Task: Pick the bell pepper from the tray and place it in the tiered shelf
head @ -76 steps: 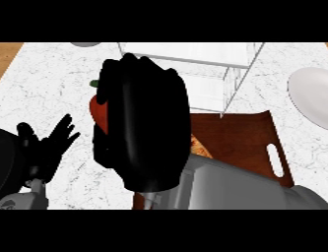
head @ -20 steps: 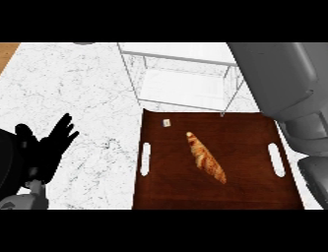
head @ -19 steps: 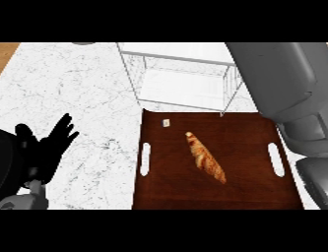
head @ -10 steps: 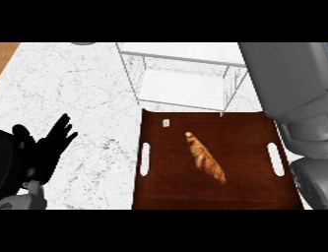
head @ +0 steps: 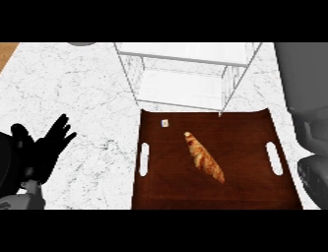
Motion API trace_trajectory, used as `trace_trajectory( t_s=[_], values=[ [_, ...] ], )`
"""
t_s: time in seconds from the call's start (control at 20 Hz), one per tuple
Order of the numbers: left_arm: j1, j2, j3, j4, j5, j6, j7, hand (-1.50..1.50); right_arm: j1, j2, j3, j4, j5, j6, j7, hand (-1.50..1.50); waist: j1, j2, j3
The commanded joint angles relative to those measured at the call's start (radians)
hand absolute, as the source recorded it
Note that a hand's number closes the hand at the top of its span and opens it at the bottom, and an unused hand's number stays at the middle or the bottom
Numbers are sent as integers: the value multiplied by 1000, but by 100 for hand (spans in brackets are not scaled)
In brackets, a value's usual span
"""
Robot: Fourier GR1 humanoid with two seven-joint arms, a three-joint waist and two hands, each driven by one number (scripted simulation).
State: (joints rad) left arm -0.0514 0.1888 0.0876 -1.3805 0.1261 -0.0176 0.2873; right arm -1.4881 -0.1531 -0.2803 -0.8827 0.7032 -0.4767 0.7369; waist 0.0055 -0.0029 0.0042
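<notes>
My left hand (head: 41, 147) is resting at the lower left, black fingers spread and pointing up, well to the left of the tray (head: 250, 192) and touching nothing. My right forearm (head: 325, 123) is showing as a bulky grey shape along the right edge, just right of the tray; its hand is lying outside the view, so I cannot tell how its fingers are standing.

The tray is lying on the desk (head: 72, 93), a flat rectangle of dark brown wood grain with a pale slot handle cut into each side, left and right. On it, near its middle, a long golden-brown pastry (head: 204, 158) with a flaky ridged crust is lying slantwise. A small pale tag (head: 165, 123) is sitting near the tray's far left corner.

Just beyond the tray's far edge the shelf (head: 184, 74) is standing, thin pale wire legs carrying flat white tiers. I am seeing no pepper on the tray or on the visible tiers; I cannot tell where it is.

The desk is white marble with fine grey veins.
</notes>
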Motion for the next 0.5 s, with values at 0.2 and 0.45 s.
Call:
trace_trajectory(
  t_s=[0.2,0.45],
  values=[
    [-4,-16,2,31,-11,21,18,0,83,-125,-22,-125,81,-80,115,-150,-20,-2,-4],
    [18,-30,5,50,-24,34,-16,0,179,-219,-91,-321,9,32,198,-150,-38,-7,-4]
  ],
)
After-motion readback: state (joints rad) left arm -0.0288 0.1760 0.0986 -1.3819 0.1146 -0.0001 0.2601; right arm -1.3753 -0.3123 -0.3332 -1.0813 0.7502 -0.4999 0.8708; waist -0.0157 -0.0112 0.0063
